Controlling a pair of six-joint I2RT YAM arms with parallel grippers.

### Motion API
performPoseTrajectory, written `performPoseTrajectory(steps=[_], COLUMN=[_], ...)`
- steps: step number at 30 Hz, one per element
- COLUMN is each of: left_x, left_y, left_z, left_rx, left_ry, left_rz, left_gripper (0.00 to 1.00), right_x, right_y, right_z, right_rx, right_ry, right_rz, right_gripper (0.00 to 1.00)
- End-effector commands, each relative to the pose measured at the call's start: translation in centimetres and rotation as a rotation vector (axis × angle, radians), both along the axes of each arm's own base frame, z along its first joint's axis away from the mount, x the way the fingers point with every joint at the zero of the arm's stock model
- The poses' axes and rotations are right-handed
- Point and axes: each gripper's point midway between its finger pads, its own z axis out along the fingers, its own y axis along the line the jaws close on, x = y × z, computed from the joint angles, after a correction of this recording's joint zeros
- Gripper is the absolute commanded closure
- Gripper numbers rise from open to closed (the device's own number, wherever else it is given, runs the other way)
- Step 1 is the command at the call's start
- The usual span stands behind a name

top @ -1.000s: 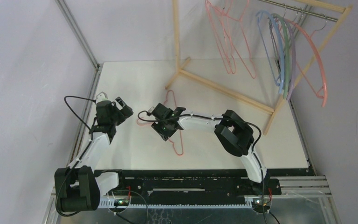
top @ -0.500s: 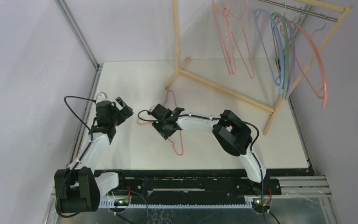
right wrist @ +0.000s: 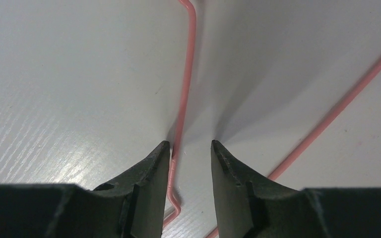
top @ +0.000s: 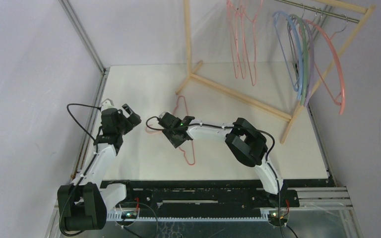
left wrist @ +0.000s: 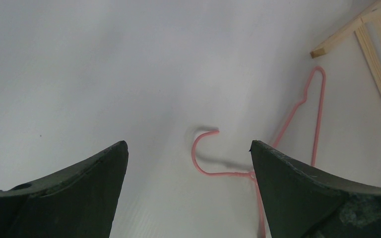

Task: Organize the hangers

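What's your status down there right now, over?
Left gripper open, hovering over table. Right gripper open, jaws astride pink hanger lying flat, not yet clamped. Nothing in the way.

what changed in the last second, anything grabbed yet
The right gripper eased slightly left over the pink hanger on the table, jaws narrowing around its wire, not yet clamped. The pink hangers on the rail swung into a narrower bunch. The left gripper stayed open; the table hanger lies unmoved.
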Motion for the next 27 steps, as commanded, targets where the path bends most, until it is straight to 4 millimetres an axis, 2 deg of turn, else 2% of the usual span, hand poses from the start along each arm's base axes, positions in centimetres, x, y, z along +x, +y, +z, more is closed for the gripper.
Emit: performPoseTrajectory(steps=[1, 7, 11, 16, 21, 23, 27], left_x=[-0.4, -0.3, -0.5, -0.7, -0.5, -0.4, -0.4], left_y=[0.4, 0.5, 0.6, 0.7, 0.8, 0.5, -0.6], left_z=[0.2, 0.5, 0.5, 0.5, 1.6, 2.5, 5.0], left_rx=[0.018, 0.017, 0.021, 0.025, 0.023, 0.015, -0.013], left_ry=[-0.008, -0.011, -0.008, -0.005, -0.032, -0.045, -0.085], left_rz=[0.018, 0.026, 0.031, 0.038, 0.044, 0.025, -0.027], left_gripper=[0.02, 0.02, 0.02, 0.02, 0.02, 0.02, 0.07], right_x=[-2.4, -2.8, -3.1, -2.9, -0.9, 0.0, 1.5], right_y=[-2.7, -3.4, -3.8, -3.6, -3.9, -4.0, -4.3], right_z=[-5.2, -6.0, -6.8, -6.2, -2.4, -0.4, 1.7], right_rx=[-0.138, -0.182, -0.191, -0.152, -0.077, -0.03, 0.038], right_ry=[0.109, 0.134, 0.175, 0.219, 0.17, 0.158, 0.164], right_rz=[-0.01, -0.011, -0.014, -0.006, -0.033, -0.059, -0.101], right_gripper=[0.57, 0.69, 1.0, 1.0, 1.0, 1.0, 1.0])
